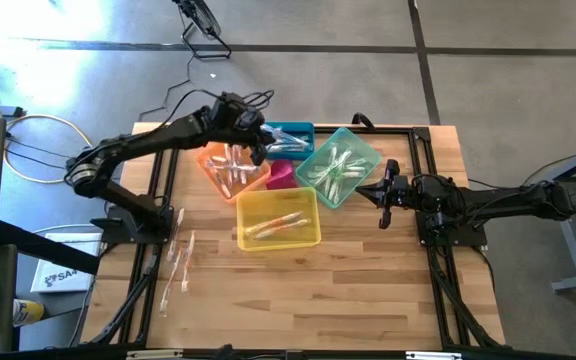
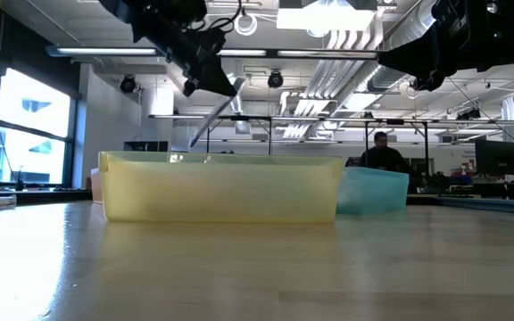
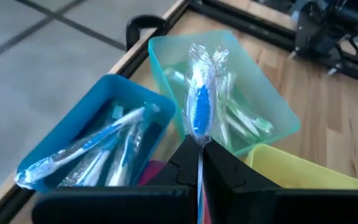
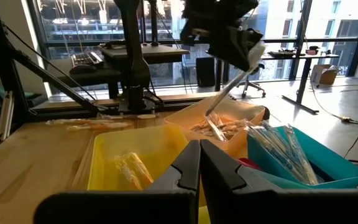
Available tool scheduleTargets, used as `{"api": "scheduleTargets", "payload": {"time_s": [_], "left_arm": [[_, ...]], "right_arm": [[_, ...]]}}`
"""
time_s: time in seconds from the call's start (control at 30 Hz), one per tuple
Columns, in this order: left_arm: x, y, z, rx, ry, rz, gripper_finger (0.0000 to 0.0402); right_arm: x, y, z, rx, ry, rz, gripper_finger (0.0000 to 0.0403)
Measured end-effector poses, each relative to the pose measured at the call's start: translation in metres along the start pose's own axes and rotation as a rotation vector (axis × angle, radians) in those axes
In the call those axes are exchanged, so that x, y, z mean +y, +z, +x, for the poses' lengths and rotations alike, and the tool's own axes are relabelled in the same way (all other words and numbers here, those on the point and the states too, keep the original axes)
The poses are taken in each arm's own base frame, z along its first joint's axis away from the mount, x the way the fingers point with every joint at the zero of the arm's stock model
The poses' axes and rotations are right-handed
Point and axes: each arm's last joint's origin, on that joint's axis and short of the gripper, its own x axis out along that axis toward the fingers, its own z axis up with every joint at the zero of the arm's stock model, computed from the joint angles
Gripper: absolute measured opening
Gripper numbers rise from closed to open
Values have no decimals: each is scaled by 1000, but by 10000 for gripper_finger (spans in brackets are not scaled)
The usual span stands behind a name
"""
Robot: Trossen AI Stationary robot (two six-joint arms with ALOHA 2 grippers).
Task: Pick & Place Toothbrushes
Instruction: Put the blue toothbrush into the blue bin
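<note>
My left gripper (image 1: 260,150) hangs over the bins at the table's far middle, shut on a blue-accented toothbrush (image 3: 199,99) in a clear wrapper. Below it stand a blue bin (image 3: 73,134) and a teal bin (image 3: 260,93), both holding toothbrushes, as well as an orange bin (image 1: 230,168) and a yellow bin (image 1: 278,218). Several more wrapped toothbrushes (image 1: 176,262) lie loose on the wood at the table's left. My right gripper (image 1: 381,195) waits shut at the right, next to the teal bin, holding nothing. My left gripper pinches the wrapped toothbrush between its two fingertips at the handle's upper part. The toothbrush (image 2: 214,118) lies across the line of the fingers. It is lifted clear and slants downward from the fingers above the bins.
A small pink bin (image 1: 280,175) sits between the orange, blue and yellow bins. Black frame rails (image 1: 428,150) run along the table's sides. Bare wood lies toward the near edge (image 1: 298,300). A person (image 2: 382,152) sits in the room beyond the table.
</note>
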Motion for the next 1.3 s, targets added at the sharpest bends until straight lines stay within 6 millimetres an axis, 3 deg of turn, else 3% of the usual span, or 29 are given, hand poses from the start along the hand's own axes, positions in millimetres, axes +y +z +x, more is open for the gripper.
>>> {"api": "scheduleTargets", "payload": {"time_s": [0.27,0.47,0.9,1.13,1.3], "left_arm": [[11,33,18,64,13,60,0],[16,54,43,50,28,126,0],[34,42,96,156,201,197,0],[40,35,112,190,219,204,0],[45,35,111,192,240,194,1]], "right_arm": [[0,0,0,1,-4,0,4],[0,0,0,1,-17,-1,4],[-1,0,0,1,-18,-25,4],[-1,0,0,1,-18,-27,4],[-1,0,0,2,-18,-27,4]]}}
